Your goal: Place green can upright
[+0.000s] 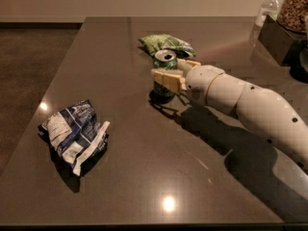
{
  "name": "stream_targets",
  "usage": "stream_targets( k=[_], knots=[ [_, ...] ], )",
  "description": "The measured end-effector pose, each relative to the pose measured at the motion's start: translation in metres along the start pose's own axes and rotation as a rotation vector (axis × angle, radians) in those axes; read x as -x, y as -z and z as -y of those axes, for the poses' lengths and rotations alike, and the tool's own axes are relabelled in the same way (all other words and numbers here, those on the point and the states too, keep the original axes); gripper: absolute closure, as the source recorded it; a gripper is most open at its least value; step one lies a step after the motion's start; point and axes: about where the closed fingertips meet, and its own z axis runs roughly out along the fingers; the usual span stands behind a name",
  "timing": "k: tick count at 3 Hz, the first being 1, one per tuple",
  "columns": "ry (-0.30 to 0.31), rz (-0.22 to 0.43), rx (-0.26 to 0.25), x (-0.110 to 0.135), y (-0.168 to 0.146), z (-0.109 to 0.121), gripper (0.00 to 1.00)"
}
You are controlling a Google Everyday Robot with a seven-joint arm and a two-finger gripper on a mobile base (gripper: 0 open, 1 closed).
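The green can [165,58] stands upright near the middle of the dark table [144,158], its silver top facing up and its base at the table surface. My gripper [169,68] reaches in from the right on the white arm [240,100]. Its tan fingers [168,80] are opening around the can's sides, one across the front and one behind. The front finger hides the can's middle.
A wrinkly green-and-white snack bag [166,43] lies just behind the can. A crumpled blue-and-white bag [77,134] lies at the front left. A dark box [279,37], a jar of snacks and a clear bottle [268,6] stand at the far right.
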Motion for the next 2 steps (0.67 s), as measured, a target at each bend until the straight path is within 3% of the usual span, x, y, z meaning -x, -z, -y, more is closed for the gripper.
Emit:
stream_targets(
  k=[1,2],
  knots=[
    [0.002,0.001,-0.002,-0.0003,-0.0009,0.0014,0.0],
    [0.002,0.001,-0.002,-0.0003,-0.0009,0.0014,0.0]
  ],
)
